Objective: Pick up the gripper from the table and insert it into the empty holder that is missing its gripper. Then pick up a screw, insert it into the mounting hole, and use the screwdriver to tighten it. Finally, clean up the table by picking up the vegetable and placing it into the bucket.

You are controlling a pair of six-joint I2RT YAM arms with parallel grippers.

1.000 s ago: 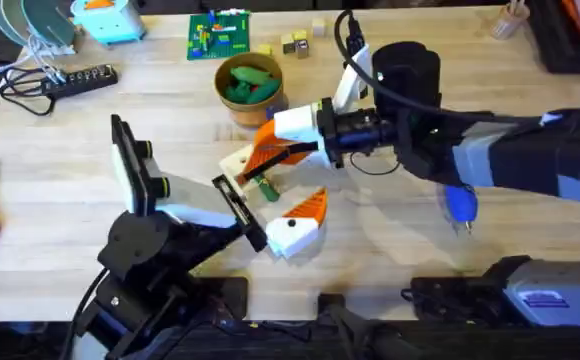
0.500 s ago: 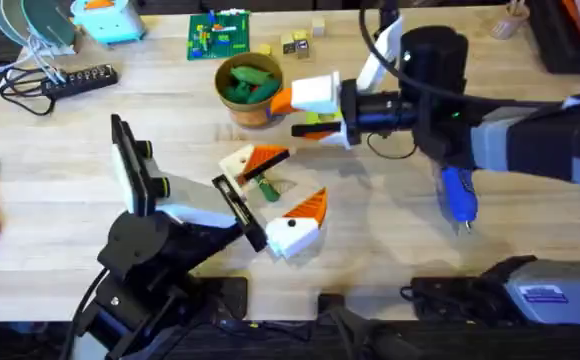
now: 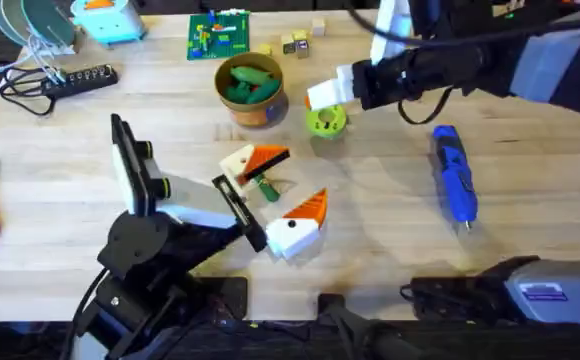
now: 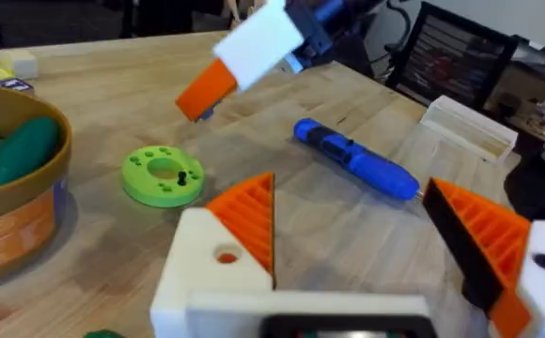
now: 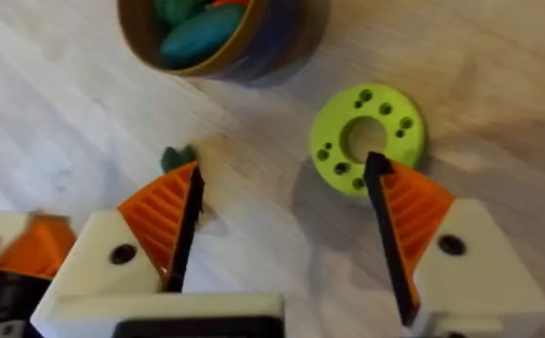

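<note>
Wooden tabletop (image 3: 60,230) holds the small vegetable (image 3: 266,188) slantwise between the left gripper's (image 3: 290,182) spread fingers, much nearer than the right gripper (image 5: 284,169), also spread and empty, above the green disc (image 3: 326,121) beside the bucket (image 3: 260,112).

Both arms are black, jointed tubes with thin black cables looped along them. The right arm (image 3: 530,55) carries grey-blue panels on its upper links and a white block near the wrist. The left arm (image 3: 155,240) shows a flat black plate with small silver fittings. Each finger is a white triangular base with a dark screw hole, capped by an orange ribbed wedge edged in black — seen on the left gripper (image 4: 348,249) and the right gripper (image 5: 282,225), whose white bases sit on a black-and-white crossbar.
</note>
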